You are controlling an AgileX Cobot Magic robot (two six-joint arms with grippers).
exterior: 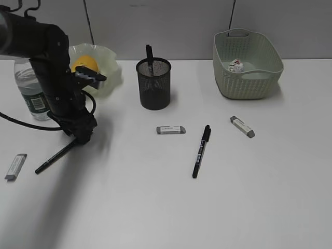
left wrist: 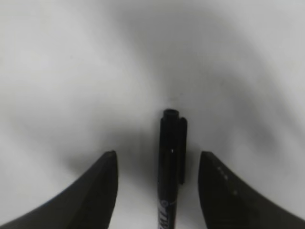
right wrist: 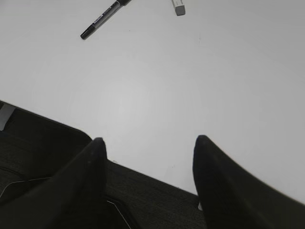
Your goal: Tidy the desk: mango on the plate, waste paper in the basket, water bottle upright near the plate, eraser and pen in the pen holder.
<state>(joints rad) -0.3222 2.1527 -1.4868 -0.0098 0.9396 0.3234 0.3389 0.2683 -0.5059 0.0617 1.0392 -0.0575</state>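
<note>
So the left tool [left wrist: 157, 191] is down at the bench [exterior: 155, 207] with its jaws apart, straddling a black pen [left wrist: 170, 167] that lies between them, gaps showing on both sides so nothing's clamped. Right tool [right wrist: 147, 181] hangs over the near bench edge, jaws apart too, nothing between them. Just behind the left arm the water bottle [exterior: 28, 88] stands upright beside the plate [exterior: 106, 65], and the mango [exterior: 85, 63] sits in that plate. The pen holder [exterior: 154, 83] is mid-bench with a pen sticking out. Loose on the bench: a second pen [exterior: 201, 151] and three erasers [exterior: 170, 129] [exterior: 242, 126] [exterior: 15, 167]. The waste paper [exterior: 236, 66] is in the basket [exterior: 249, 78], back right.
</note>
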